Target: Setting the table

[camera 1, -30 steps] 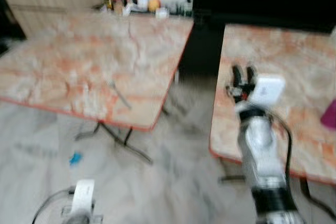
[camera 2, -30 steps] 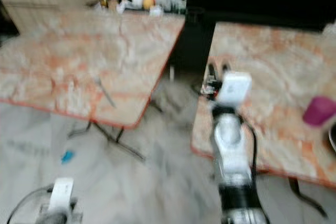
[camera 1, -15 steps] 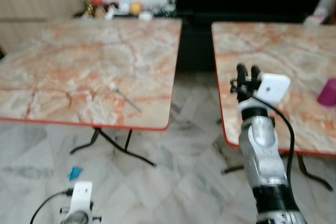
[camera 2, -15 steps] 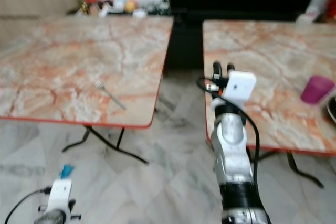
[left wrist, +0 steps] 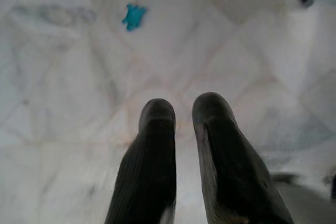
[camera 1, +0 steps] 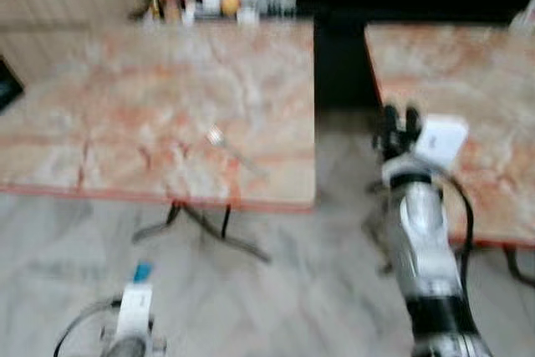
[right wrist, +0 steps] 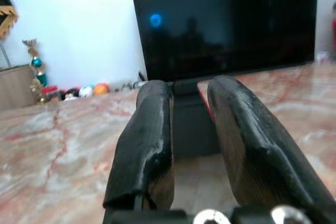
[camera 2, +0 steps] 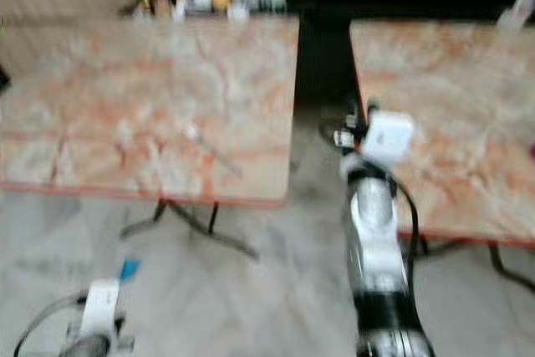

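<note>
While the head views blur, a thin silver fork [camera 1: 224, 143] lies flat on the left marble table [camera 1: 125, 98] near its front edge, tines away, handle slanting toward the right. Right gripper [right wrist: 189, 145] is raised between the tables, fingers slightly parted, empty. Left gripper [left wrist: 181, 129] hangs over the floor, narrowly parted, empty.

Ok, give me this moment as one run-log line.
silver fork: lying on left marble-patterned table near front edge | right tool: raised over gap between tables, open, empty | left tool: low over floor, open, empty
</note>
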### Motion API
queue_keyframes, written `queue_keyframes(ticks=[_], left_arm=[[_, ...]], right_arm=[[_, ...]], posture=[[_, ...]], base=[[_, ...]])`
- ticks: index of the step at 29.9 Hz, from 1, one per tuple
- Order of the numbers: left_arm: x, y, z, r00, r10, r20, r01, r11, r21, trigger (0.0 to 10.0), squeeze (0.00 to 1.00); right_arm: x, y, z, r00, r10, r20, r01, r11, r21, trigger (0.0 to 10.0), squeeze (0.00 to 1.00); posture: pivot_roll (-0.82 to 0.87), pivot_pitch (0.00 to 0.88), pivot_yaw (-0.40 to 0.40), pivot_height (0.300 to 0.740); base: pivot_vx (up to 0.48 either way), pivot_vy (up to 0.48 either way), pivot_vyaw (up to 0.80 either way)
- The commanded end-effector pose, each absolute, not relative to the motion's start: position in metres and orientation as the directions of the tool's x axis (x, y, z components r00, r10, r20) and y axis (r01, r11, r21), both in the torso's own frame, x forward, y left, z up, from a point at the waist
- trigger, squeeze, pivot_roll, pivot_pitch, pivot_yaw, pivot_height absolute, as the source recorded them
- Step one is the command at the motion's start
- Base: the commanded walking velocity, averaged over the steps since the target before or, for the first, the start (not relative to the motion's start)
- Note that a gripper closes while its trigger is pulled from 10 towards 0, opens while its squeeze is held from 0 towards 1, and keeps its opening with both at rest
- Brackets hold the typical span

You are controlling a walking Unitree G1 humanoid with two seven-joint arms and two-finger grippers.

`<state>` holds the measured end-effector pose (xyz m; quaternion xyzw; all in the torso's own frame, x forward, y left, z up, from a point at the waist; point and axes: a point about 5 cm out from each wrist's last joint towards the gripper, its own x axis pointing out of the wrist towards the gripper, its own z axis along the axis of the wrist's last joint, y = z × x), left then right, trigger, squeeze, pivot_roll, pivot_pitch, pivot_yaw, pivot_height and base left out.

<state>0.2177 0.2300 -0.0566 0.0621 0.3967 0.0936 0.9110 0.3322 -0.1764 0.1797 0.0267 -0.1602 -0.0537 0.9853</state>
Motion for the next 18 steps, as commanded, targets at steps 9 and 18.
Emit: queue_keyframes(ticks=[9, 18], left_arm=[[0.2102, 0.2363, -0.0596, 0.645, 0.237, -0.726, -0.133, 0.971, 0.198, 10.0, 0.0], [0.2106, 0.2365, -0.0593, 0.646, 0.237, -0.725, -0.133, 0.971, 0.199, 10.0, 0.0]], right_arm=[[0.3337, -0.164, 0.1849, 0.941, -0.073, 0.332, 0.052, 0.996, 0.07, 10.0, 0.0], [0.3339, -0.1616, 0.1844, 0.941, -0.062, 0.332, 0.043, 0.997, 0.065, 10.0, 0.0]], posture=[[0.06, 0.0, 0.045, 0.74], [0.06, 0.0, 0.046, 0.74]], base=[[0.0, 0.338, 0.0], [0.0, 0.34, 0.0]])
